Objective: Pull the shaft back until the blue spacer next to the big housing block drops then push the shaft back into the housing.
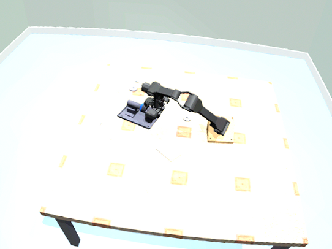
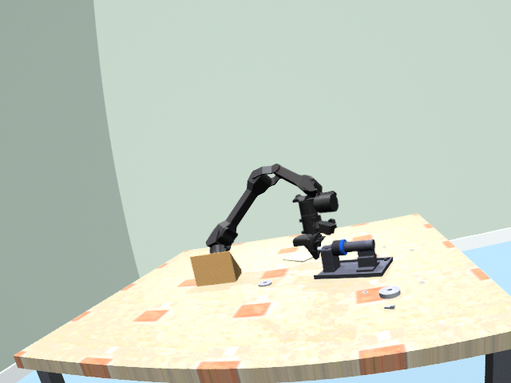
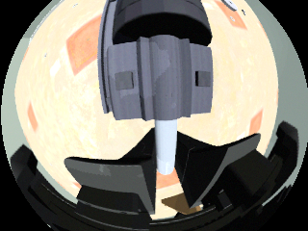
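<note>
The blue spacer (image 1: 140, 107) (image 2: 342, 247) is in line on the shaft, against the dark cylindrical housing (image 2: 359, 246) (image 1: 133, 104). Dark spacer surface (image 2: 335, 247) (image 3: 163, 21) lies between it and the near support block (image 2: 330, 262) (image 3: 164, 82). The blue spacer is out of sight in the wrist view. The pale shaft end (image 3: 166, 164) sticks out of the support block toward the arm. My gripper (image 3: 160, 130) (image 2: 317, 251) is shut on this end, one finger on each side, close outside the block. The dark base plate (image 1: 134, 119) (image 2: 346, 273) carries the assembly.
A thick grey ring (image 2: 390, 291) (image 1: 132, 89) and a small bolt (image 2: 390, 306) lie beside the base plate. A flat washer (image 2: 264, 282) (image 1: 187, 117) lies between the assembly and the arm's wooden base (image 2: 212, 270). A thin pale sheet (image 2: 297, 258) lies behind the gripper in the exterior view.
</note>
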Motion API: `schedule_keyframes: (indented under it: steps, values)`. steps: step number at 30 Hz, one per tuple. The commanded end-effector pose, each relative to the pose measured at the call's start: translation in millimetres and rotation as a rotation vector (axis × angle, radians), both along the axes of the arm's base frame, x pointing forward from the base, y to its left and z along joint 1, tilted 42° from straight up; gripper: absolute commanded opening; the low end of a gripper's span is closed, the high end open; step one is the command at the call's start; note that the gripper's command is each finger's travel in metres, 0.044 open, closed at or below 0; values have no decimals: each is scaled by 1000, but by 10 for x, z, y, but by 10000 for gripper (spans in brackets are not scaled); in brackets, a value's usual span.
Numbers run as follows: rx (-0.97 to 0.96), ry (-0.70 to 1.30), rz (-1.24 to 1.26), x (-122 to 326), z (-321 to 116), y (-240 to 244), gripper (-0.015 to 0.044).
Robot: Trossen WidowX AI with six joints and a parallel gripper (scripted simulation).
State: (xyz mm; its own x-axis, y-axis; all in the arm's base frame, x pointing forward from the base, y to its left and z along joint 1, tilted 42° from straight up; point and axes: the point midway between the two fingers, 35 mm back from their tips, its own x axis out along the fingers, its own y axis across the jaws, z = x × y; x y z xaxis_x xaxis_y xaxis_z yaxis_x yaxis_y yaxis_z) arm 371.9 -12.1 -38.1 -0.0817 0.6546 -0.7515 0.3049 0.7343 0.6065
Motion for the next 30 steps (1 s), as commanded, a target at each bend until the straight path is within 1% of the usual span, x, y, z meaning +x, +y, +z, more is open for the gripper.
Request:
schedule_keyframes:
  steps: [1,30]
  values:
    - [0,-1,2,-41,22,9,0]
    - [0,-1,2,-66,29,14,0]
